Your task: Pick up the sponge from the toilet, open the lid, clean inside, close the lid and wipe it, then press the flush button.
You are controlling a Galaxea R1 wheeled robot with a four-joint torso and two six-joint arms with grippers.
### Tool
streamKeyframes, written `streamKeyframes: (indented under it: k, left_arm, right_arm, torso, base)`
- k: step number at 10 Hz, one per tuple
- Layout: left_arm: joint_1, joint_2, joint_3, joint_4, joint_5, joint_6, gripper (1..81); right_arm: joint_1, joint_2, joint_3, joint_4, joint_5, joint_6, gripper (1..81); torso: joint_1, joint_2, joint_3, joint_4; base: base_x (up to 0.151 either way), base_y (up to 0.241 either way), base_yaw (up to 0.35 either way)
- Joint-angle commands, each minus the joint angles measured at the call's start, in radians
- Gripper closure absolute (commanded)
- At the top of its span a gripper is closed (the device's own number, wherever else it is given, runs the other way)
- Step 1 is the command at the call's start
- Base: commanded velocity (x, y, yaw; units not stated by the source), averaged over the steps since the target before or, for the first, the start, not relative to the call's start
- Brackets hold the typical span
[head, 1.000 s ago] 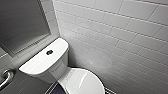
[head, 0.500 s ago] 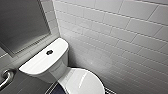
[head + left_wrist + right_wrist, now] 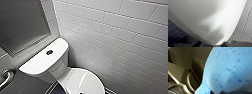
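The white toilet point(image 3: 53, 72) stands in the corner, its oval lid point(image 3: 83, 82) down over the bowl. The flat tank top point(image 3: 42, 61) carries a dark flush button point(image 3: 49, 52). The bright blue sponge point(image 3: 228, 69) looms very close in the right wrist view, and my right gripper is shut on it. A glossy white curved surface of the toilet point(image 3: 205, 18) sits close below the left wrist camera, and nothing is held in my open left gripper.
Pale wall tiles point(image 3: 120, 37) run close along the toilet's right side. A metal grab bar point(image 3: 6, 77) is on the wall left of the tank, under a dark framed panel point(image 3: 22, 22). Dark blue floor tiles point(image 3: 174, 31) lie beside the bowl.
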Motion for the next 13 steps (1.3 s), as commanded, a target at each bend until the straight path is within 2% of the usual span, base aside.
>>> streamKeyframes:
  k: [1, 5, 7, 10, 13]
  left_arm:
    - [-0.114, 0.07, -0.052, 0.002, 0.054, -0.029, 1.0]
    - [-0.16, 0.092, -0.067, -0.014, 0.054, -0.055, 1.0]
    - [-0.169, 0.066, -0.023, -0.021, 0.051, -0.064, 1.0]
    - [-0.171, -0.006, 0.078, -0.021, -0.006, -0.108, 1.0]
    - [-0.171, -0.016, 0.066, -0.019, -0.024, -0.142, 1.0]
  right_arm:
    - [-0.025, -0.016, -0.004, 0.01, -0.084, 0.002, 81.1]
    - [-0.022, -0.008, -0.014, 0.01, -0.096, 0.002, 81.1]
    - [-0.022, -0.006, -0.018, 0.01, -0.096, 0.002, 81.1]
    - [-0.02, -0.002, -0.018, 0.008, -0.096, 0.0, 81.1]
    - [-0.026, -0.002, -0.021, 0.008, -0.096, 0.0, 81.1]
  torso:
    - [0.0, 0.0, 0.0, 0.0]
    - [0.0, 0.0, 0.0, 0.0]
    - [0.0, 0.0, 0.0, 0.0]
    - [0.0, 0.0, 0.0, 0.0]
    - [0.0, 0.0, 0.0, 0.0]
  base:
    - [0.0, 0.0, 0.0]
    - [0.0, 0.0, 0.0]
    - [0.0, 0.0, 0.0]
    - [0.0, 0.0, 0.0]
    - [0.0, 0.0, 0.0]
